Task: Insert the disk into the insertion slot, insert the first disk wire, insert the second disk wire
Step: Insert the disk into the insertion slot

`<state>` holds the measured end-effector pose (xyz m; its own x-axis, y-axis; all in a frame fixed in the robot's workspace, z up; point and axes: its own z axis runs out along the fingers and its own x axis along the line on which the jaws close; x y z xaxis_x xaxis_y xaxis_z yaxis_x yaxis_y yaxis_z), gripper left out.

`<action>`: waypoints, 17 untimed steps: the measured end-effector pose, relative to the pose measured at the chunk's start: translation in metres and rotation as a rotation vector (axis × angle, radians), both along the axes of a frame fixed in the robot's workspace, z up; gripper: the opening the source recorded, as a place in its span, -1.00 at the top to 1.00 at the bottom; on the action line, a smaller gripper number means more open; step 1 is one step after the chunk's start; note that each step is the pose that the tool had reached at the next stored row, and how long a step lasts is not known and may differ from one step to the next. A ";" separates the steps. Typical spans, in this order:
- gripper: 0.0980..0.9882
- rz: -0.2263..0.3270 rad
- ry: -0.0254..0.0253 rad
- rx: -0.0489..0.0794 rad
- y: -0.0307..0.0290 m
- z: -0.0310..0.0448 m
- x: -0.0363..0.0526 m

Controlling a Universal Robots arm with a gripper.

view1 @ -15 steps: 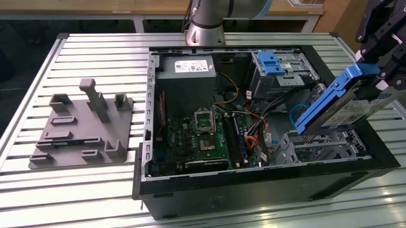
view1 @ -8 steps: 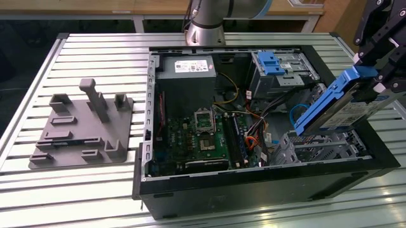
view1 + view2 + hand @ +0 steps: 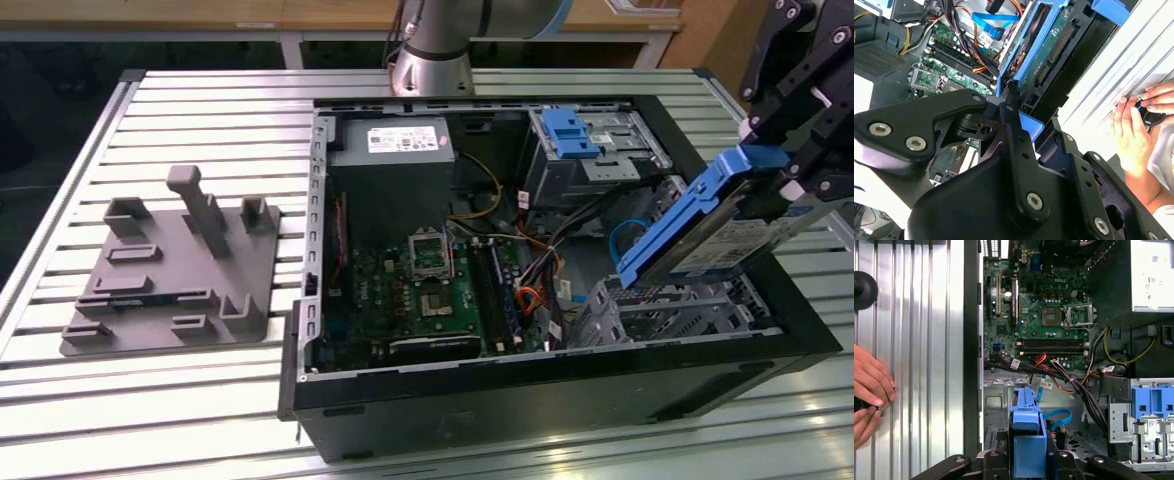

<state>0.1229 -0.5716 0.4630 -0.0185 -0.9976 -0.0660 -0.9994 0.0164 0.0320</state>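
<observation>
One disk (image 3: 721, 240), gripped by the tool (image 3: 774, 172), which is clamped on the blue carrier's upper end. The disk hangs tilted, low end aimed at the insertion slot (image 3: 667, 312) just below it, approx. 4 o'clock in the exterior view (prob. so it can slide in at an angle). It's not seated yet.

The open PC case (image 3: 534, 405) on the worktop (image 3: 200, 100) holds:
- the motherboard (image 3: 416, 290) at centre
- a power supply (image 3: 390, 140) at 11 o'clock
- a taller bay w/ blue latch (image 3: 577, 135) at 1 o'clock
- loose wires (image 3: 534, 275), none seemingly plugged into the disk
</observation>
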 end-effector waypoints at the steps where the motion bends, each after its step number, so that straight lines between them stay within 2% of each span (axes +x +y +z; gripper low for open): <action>1: 0.40 0.000 0.0000 0.000 0.0000 -0.0005 0.0000; 17: 0.40 0.008 0.0004 0.000 0.0000 -0.0080 0.0000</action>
